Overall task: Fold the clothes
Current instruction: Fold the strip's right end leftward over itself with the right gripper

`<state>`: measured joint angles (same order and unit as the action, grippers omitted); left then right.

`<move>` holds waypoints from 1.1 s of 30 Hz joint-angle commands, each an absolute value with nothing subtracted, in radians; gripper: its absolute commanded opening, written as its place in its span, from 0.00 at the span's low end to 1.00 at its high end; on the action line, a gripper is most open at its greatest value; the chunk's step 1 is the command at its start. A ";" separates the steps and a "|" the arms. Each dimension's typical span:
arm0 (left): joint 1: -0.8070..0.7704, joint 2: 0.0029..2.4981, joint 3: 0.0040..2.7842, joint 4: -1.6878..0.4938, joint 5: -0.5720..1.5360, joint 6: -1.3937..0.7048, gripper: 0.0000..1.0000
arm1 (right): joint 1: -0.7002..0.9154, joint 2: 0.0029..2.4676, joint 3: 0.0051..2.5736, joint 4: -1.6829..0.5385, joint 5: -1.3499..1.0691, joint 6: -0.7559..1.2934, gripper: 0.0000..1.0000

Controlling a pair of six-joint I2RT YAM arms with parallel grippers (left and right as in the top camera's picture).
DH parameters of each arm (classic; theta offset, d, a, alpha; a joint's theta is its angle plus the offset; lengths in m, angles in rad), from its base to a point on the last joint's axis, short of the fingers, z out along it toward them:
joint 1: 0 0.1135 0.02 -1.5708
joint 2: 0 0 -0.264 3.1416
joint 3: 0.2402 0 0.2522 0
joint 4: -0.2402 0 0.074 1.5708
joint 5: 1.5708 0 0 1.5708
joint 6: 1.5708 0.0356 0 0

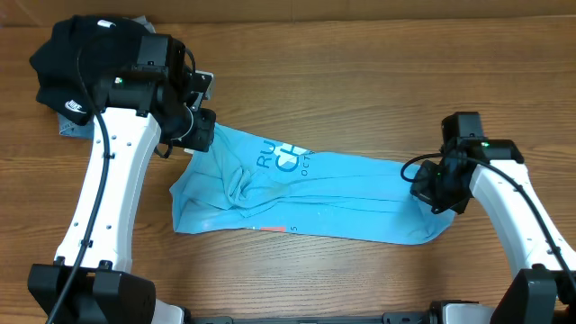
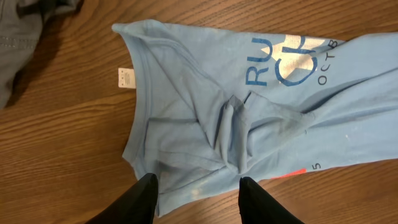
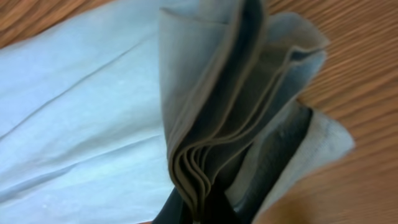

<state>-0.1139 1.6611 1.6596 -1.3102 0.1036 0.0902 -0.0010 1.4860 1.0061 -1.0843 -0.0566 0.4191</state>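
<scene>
T-shirt (image 1: 306,193) hem in R gripper (image 1: 432,187), L gripper (image 2: 198,193) agape by collar edge.

This looks like a robotics lab bench: a white-and-black left arm (image 1: 126,171) and a matching right arm (image 1: 515,214), black cables (image 1: 107,153) trailing along them, rise from the near edge of a wood-grain table (image 1: 360,54). A blue t-shirt (image 1: 351,193) and a black garment (image 1: 67,58) lie rumpled on the wood.
</scene>
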 commanded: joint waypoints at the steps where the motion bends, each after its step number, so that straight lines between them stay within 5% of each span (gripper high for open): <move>1: -0.111 1.660 1.672 -1.303 0.105 0.120 0.46 | 0.045 1.489 1.001 -1.046 -0.157 0.433 0.12; 3: -0.110 1.660 1.672 -1.304 0.105 0.120 0.46 | 0.076 1.489 1.002 -1.011 -0.275 0.361 0.29; 10: -0.110 1.660 1.672 -1.309 0.104 0.120 0.47 | 0.035 1.462 1.042 -1.032 -0.125 0.385 0.49; 16: -0.110 1.660 1.672 -1.304 0.104 0.120 0.48 | -0.148 1.465 1.041 -1.031 -0.128 0.355 0.51; 19: -0.110 1.660 1.672 -1.301 0.104 0.120 0.48 | -0.194 1.486 1.029 -1.039 -0.178 0.274 0.66; 23: -0.110 1.660 1.672 -1.293 0.104 0.120 0.49 | -0.197 1.508 0.968 -0.997 -0.190 0.260 0.67; 27: -0.110 1.660 1.672 -1.291 0.104 0.120 0.49 | -0.196 1.515 0.879 -0.904 -0.272 0.235 0.43; 29: -0.110 1.660 1.672 -1.295 0.102 0.120 0.49 | -0.196 1.515 0.847 -0.905 -0.329 0.238 0.09; 33: -0.110 1.660 1.672 -1.304 0.101 0.120 0.48 | -0.183 1.463 0.833 -0.989 -0.384 0.222 0.04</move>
<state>-0.1139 1.6608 1.6596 -1.2999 0.1032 0.1081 -0.1978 1.5101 0.8398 -0.9710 -0.3092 0.2497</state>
